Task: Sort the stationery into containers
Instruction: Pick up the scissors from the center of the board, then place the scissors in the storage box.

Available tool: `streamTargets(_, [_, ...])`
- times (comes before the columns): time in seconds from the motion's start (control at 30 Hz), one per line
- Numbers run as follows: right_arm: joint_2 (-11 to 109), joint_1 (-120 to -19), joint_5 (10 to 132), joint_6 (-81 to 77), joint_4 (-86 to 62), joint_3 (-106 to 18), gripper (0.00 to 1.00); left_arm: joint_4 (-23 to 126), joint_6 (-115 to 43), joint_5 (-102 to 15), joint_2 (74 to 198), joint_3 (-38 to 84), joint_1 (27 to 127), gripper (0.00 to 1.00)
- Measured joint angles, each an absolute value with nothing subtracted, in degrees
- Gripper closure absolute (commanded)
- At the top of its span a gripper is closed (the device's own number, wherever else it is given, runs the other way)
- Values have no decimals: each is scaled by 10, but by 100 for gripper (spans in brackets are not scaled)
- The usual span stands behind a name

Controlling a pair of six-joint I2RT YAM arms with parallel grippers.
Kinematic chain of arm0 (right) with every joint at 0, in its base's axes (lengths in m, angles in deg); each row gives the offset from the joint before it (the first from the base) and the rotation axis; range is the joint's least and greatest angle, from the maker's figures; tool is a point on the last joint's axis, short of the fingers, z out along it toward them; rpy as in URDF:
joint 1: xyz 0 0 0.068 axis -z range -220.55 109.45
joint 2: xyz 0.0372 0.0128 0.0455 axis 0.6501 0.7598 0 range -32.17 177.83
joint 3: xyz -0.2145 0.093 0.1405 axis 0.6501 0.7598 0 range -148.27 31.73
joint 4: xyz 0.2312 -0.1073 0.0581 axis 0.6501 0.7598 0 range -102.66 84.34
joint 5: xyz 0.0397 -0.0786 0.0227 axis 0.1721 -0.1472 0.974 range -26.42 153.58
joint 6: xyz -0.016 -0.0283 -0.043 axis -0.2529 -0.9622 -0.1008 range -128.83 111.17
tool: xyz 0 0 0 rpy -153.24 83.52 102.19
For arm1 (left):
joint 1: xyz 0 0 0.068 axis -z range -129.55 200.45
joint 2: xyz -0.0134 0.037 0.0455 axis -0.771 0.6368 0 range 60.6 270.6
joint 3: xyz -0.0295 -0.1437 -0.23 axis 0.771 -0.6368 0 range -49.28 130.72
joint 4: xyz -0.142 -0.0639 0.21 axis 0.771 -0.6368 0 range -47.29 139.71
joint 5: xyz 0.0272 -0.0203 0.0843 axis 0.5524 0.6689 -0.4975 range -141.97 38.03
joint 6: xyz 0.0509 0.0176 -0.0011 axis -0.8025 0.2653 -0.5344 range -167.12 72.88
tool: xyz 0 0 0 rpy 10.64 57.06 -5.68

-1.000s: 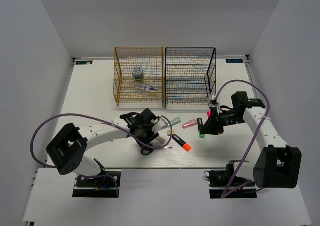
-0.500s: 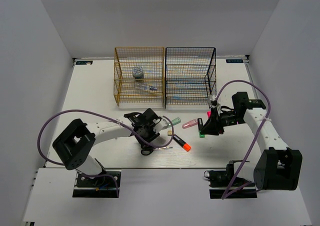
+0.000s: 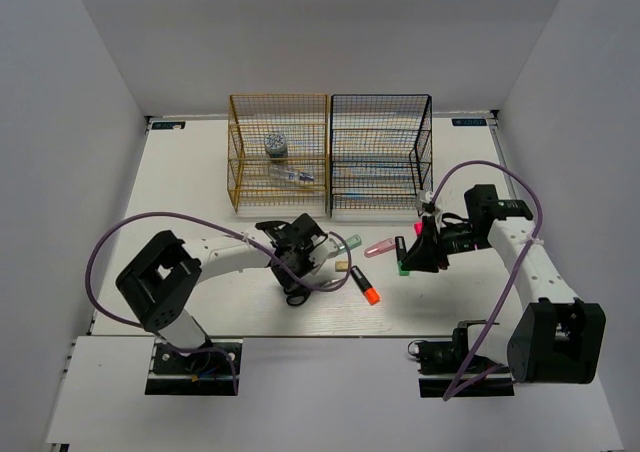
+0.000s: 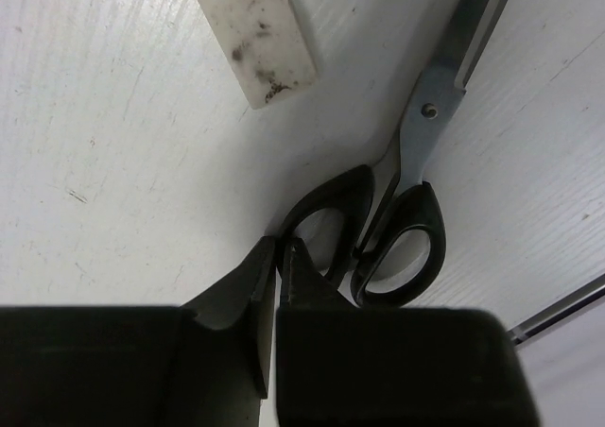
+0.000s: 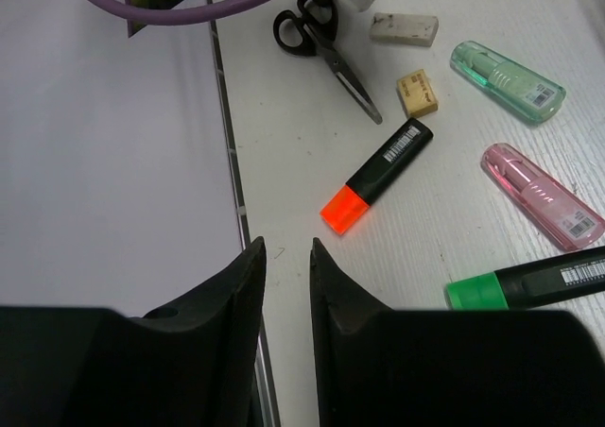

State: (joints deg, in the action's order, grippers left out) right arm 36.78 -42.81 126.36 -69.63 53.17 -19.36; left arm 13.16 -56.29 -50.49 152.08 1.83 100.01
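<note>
Gold rack (image 3: 278, 167): holds tape roll (image 3: 276, 145) and tube (image 3: 288, 176).
Black rack (image 3: 380, 164): just beside it, contents unclear.
Left gripper (image 4: 276, 262): fingers together, beside scissors (image 4: 392, 214) handles; the wrist view shows this.
Right gripper (image 5: 286, 276): fingers slightly apart, empty, above table.
Orange highlighter (image 5: 378, 175): loose on table.

the left hand (image 3: 293, 272) sits over the scissors (image 3: 297, 296), near an orange-capped highlighter (image 3: 363, 286).

A robotics lab test cell: a white painted plank tabletop (image 3: 180, 172) sits boxed in by plain grey-white partition walls (image 3: 80, 92), two white-and-black robot arms (image 3: 225, 260) are bolted at its near edge, and purple cables (image 3: 110, 247) loop from them.
</note>
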Motion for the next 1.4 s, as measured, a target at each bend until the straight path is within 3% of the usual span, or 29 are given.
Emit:
streamTargets(0.13, [364,-428,1264,-698,535,-194,50,103,-561,-503,1525,31,1000,100])
streamTargets(0.27, [354,-428,1264,-702,533,-192,45,53,-559,-501,1507,58,1000,100])
streamTargets(0.4, [343,-428,1264,-700,531,-189,63,4,-566,-504,1458,135,1000,100])
streamTargets(0.43, [342,-428,1264,-698,531,-189,84,-2,-571,-510,1443,157,1000,100])
streamTargets(0.5, [342,-428,1263,-695,529,-189,100,-12,-586,-529,1416,203,999,100])
streamTargets(0.73, [352,-428,1263,-678,529,-189,100,63,-719,-681,1348,240,985,100])
streamTargets(0.97, [352,-428,1263,-664,518,-189,100,234,-885,-801,1372,209,952,100])
streamTargets(1.17, [352,-428,1263,-658,512,-189,100,396,-1014,-854,1405,182,932,100])
streamTargets(1.4, [352,-428,1258,-657,505,-189,100,460,-1050,-861,1442,148,903,100])
